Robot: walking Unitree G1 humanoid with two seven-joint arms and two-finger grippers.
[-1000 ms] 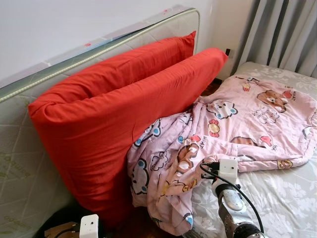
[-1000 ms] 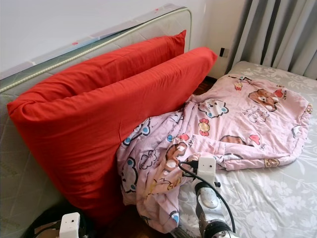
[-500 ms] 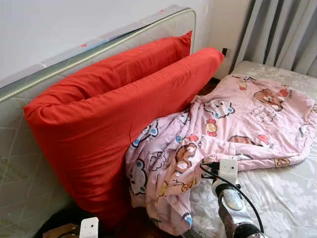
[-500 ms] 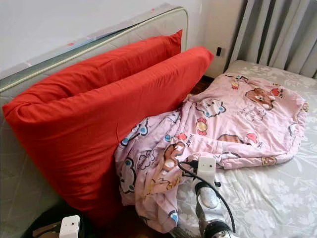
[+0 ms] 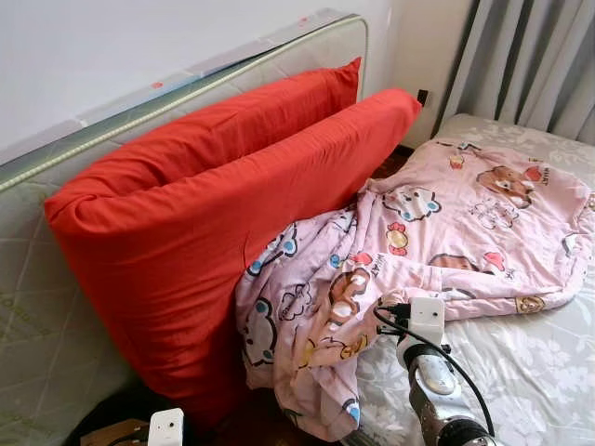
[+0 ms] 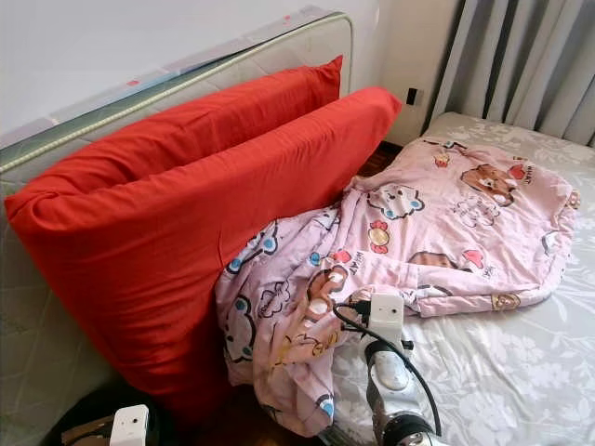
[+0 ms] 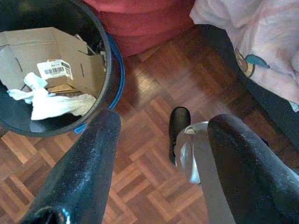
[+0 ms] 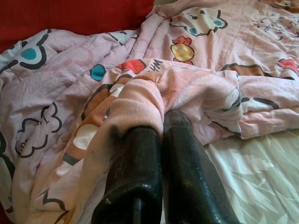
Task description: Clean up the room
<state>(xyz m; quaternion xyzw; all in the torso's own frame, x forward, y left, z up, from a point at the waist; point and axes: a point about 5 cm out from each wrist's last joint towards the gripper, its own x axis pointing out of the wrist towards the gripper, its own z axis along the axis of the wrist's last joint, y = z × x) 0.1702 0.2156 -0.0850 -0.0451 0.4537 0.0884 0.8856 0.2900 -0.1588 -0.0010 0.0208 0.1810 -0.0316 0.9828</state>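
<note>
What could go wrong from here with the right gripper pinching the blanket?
The right gripper holds just a small fold of the pink blanket, so the cloth may slip out under a pull. The blanket's edge hangs off the bed against the red cushion; dragging could tip the cushion. The left gripper hangs open beside the bin and could bump it.

The big folded red cushion leans on the upright grey mattress (image 5: 37,307) and blocks the bed's (image 5: 530,372) left edge. The bunched pink cartoon blanket (image 5: 437,232) fills the gap. The bed's near right part lies open.
</note>
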